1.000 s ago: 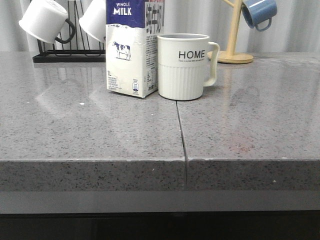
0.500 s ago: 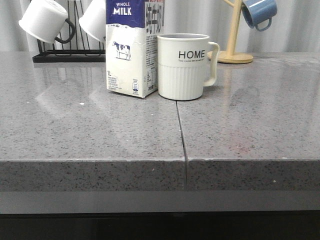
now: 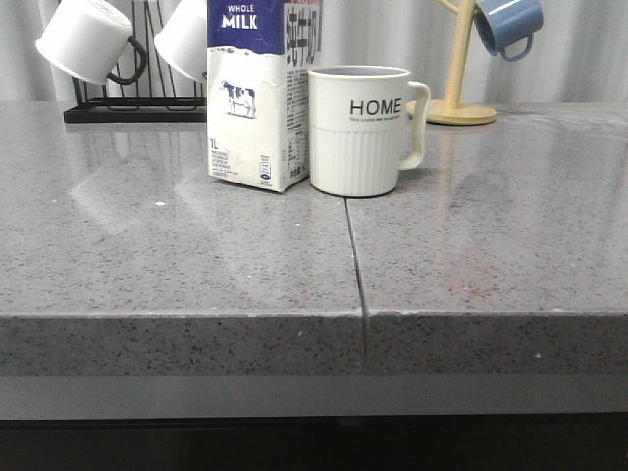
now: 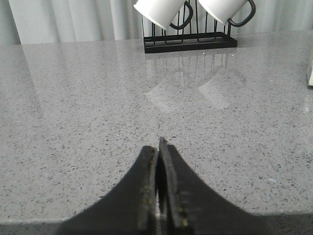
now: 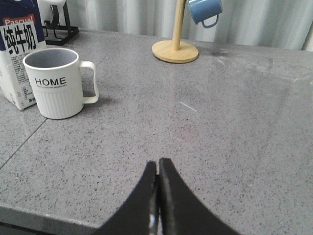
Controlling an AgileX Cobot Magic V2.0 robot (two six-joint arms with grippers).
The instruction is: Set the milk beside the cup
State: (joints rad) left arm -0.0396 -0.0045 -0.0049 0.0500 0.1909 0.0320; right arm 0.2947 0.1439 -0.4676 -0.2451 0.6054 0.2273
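- The milk (image 3: 258, 93) stands upright on the tabletop (image 3: 196, 255), just beside the cup (image 3: 360, 130) on the cup's left, the two so close they look to be touching or nearly so; judged from that, the placing is done and little seems left
- The left gripper (image 4: 157, 191) hangs over bare tabletop well apart from both, its fingers pressed together and holding nothing
- The right gripper (image 5: 157, 196) is likewise closed up and empty, high over the near edge, the cup ahead of it
- Behind stand a black rack (image 3: 132, 110) with two white mugs (image 3: 86, 39) and a wooden stand (image 3: 457, 69) carrying a blue mug (image 3: 508, 25); none crowds the pair
- Nothing blocks either arm
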